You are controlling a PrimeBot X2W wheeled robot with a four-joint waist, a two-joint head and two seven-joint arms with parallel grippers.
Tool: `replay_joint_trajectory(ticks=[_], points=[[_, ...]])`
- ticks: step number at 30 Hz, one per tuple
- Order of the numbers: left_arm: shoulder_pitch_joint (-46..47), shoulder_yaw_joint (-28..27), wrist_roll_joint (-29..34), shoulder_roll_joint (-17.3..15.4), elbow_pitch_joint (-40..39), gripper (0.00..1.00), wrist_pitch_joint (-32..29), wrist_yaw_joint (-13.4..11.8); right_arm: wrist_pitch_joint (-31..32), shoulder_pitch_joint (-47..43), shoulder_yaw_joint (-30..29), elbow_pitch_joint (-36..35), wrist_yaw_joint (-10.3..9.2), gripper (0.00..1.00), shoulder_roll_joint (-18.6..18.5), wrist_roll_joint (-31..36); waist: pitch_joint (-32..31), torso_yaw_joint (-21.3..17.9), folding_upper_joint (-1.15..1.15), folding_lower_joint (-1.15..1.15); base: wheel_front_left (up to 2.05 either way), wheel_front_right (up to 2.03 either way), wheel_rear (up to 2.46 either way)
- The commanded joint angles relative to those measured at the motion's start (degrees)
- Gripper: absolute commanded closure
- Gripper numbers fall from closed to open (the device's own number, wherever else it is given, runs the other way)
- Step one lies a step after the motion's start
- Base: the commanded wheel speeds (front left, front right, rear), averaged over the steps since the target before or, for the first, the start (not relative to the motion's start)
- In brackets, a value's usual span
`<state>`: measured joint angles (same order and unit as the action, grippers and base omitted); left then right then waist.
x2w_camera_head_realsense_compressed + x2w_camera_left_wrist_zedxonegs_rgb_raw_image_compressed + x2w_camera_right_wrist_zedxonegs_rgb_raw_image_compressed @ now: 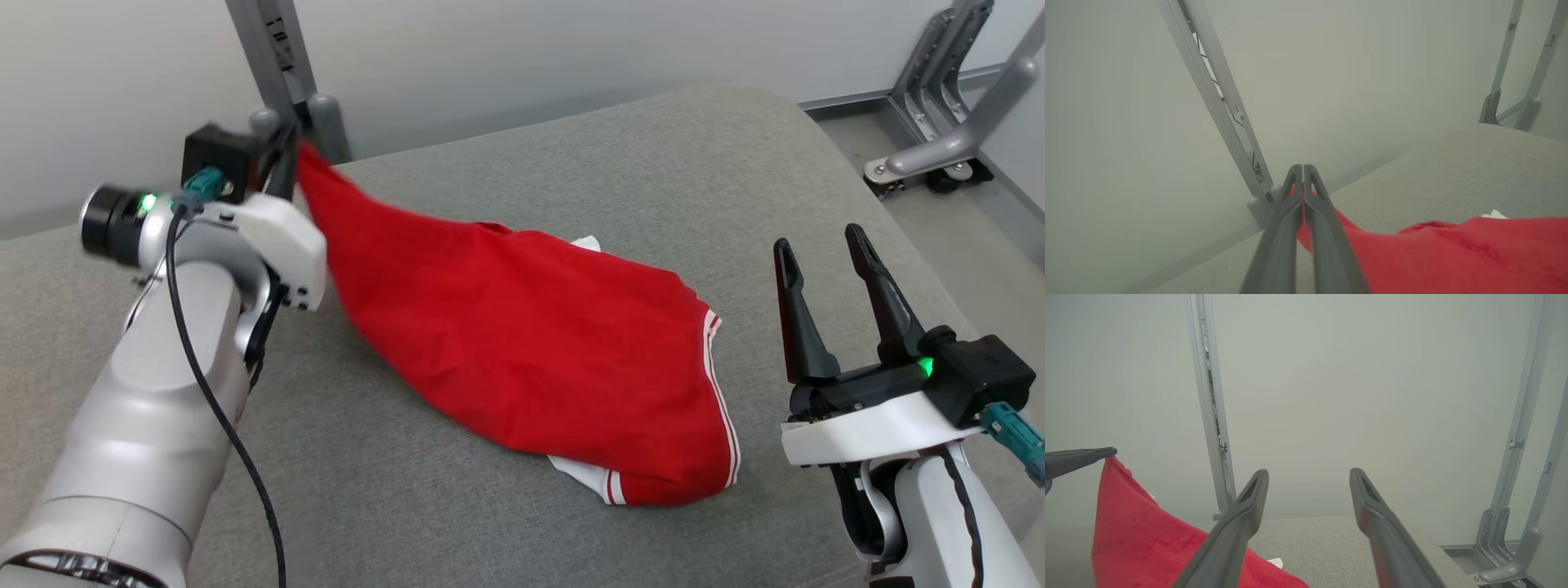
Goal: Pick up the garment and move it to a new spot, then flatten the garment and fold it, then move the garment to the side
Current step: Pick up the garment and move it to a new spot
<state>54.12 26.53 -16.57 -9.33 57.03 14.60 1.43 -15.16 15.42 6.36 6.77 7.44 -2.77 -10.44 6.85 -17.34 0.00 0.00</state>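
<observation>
The grey counter (571,163) carries the red garment (522,343), with one corner lifted at the far left. The left pincer (1303,179) is clamped on that corner, and the wrist mostly hides the grip in the head view. The right pincer (818,237) stands apart and empty, beside the striped hem.

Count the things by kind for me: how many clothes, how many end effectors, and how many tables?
garment, red with white trim: 1
End effectors: 2, the left end effector shut on a corner of the garment, the right end effector open and holding nothing
table, grey and padded: 1
Total: 4
</observation>
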Motion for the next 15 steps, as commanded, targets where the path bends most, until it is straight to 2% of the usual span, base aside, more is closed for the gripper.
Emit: replay_joint_trajectory(ticks=[1, 2, 3, 10, 13, 15], points=[[-0.59, -0.1, -0.41, -0.04, 4.43, 0.79, -1.56, -0.43, -0.09, 0.14, 0.27, 0.47, 0.09, 0.0, -0.28, 0.39, -0.04, 0.98, 0.0, 0.0, 0.0, 0.0, 0.0], [-0.62, -0.19, -0.67, -0.01, 6.15, 0.6, -2.03, -0.71, -0.09, 0.07, 0.36, 0.55, 0.09, 0.0, -0.27, 0.47, -0.13, 1.3, 0.0, 0.0, 0.0, 0.0, 0.0], [-0.8, -0.25, -0.97, 0.04, 8.02, 0.02, -3.05, -0.52, -0.09, -0.03, 0.47, 0.64, 0.09, 0.0, -0.27, 0.66, -0.26, 1.64, 0.0, 0.0, 0.0, 0.0, 0.0], [-0.33, -1.83, -2.92, -0.14, 11.66, 0.0, -0.69, -1.71, -0.09, -0.97, 0.45, 1.17, 0.09, 0.0, -0.28, 1.79, -2.37, 4.52, 0.0, 0.0, 0.0, 0.0, 0.0], [-1.21, -3.99, -4.36, -0.18, 8.95, 0.0, 0.41, -2.44, -0.09, -1.68, 0.14, 1.36, 0.09, 0.0, -0.3, 2.12, -3.72, 5.71, 0.0, 0.0, 0.0, 0.0, 0.0], [-2.51, -5.46, -4.36, -1.1, 3.68, 0.0, 0.55, -3.21, -0.09, -2.05, 0.1, 1.29, 0.09, 0.0, -0.27, 2.26, -4.38, 6.55, 0.0, 0.0, 0.0, 0.0, 0.0]])
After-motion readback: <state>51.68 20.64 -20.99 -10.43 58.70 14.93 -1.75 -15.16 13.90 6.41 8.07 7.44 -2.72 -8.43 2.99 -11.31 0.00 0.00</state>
